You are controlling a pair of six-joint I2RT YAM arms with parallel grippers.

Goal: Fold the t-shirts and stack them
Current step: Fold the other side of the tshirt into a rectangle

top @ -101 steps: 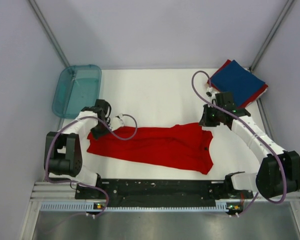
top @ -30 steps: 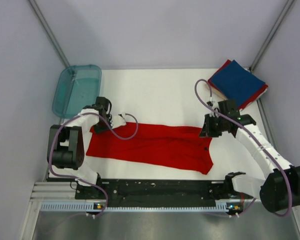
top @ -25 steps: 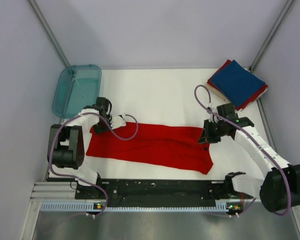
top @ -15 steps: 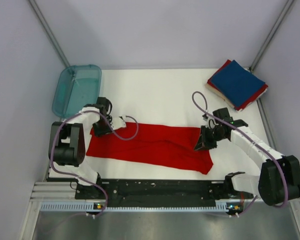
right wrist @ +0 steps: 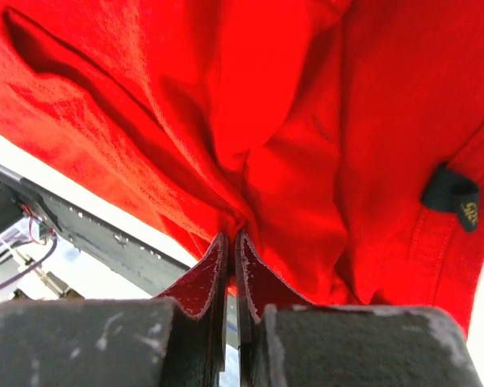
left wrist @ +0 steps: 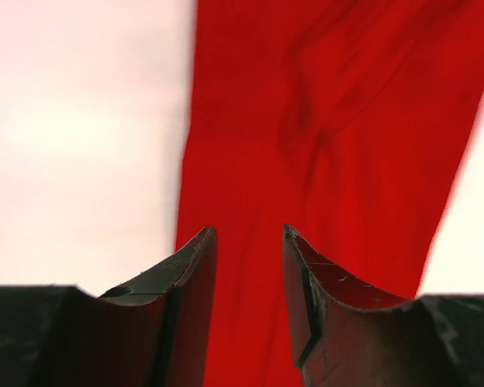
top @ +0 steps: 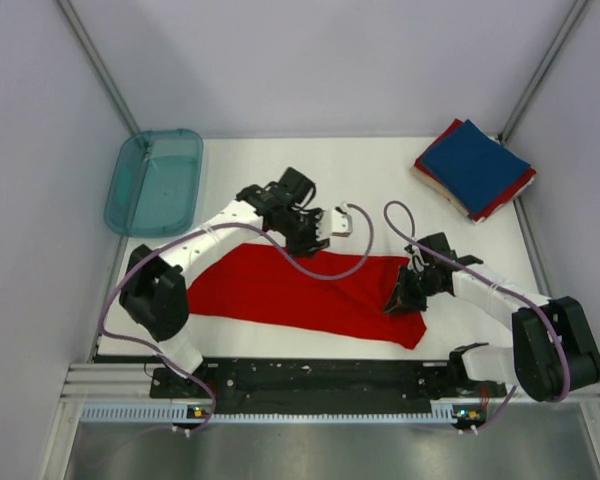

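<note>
A bright red t-shirt [top: 280,290] lies spread in a long band across the near half of the white table. My left gripper [top: 318,243] hovers over the shirt's far edge near its middle, open and empty; the left wrist view shows its jaws [left wrist: 246,232] apart above the red cloth [left wrist: 347,161]. My right gripper [top: 395,302] is down on the shirt's right end, shut on a bunched fold of red cloth [right wrist: 266,97], as the right wrist view [right wrist: 231,235] shows. A folded navy blue t-shirt [top: 475,165] lies on a folded red one at the back right corner.
A translucent teal tray [top: 155,180] stands at the back left. A black rail [top: 310,375] runs along the table's near edge, close to the shirt's near hem. A small black label [right wrist: 450,195] sits on the shirt near my right gripper. Grey walls enclose the table.
My left arm has swung from the shirt's left end to above its middle, open. My right gripper has moved down and left onto the shirt's right end, still shut.
</note>
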